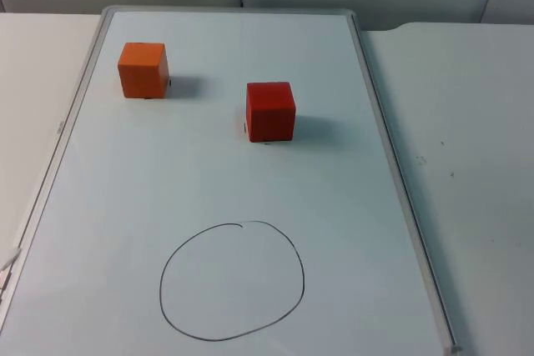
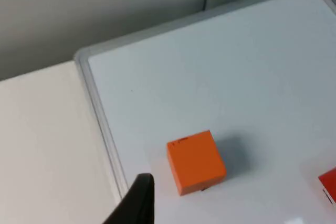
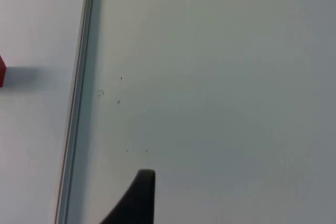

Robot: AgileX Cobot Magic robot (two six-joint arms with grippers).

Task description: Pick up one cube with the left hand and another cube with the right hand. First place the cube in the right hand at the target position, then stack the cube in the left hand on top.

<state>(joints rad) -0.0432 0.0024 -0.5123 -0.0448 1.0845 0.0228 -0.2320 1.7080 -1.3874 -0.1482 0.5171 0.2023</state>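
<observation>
A hand-drawn black circle point(image 1: 232, 281) lies nearest on the whiteboard point(image 1: 359, 231), with the red cube point(image 1: 270, 111) beyond it and the orange cube point(image 1: 143, 69) farther off toward the left rim, well apart. The left gripper point(image 2: 137, 203) hangs high up, well short of the orange cube. The right gripper point(image 3: 139, 198) hovers over the bare white table point(image 3: 220, 93) beside the board. Whether either pincer is released or clenched cannot be told.
</observation>
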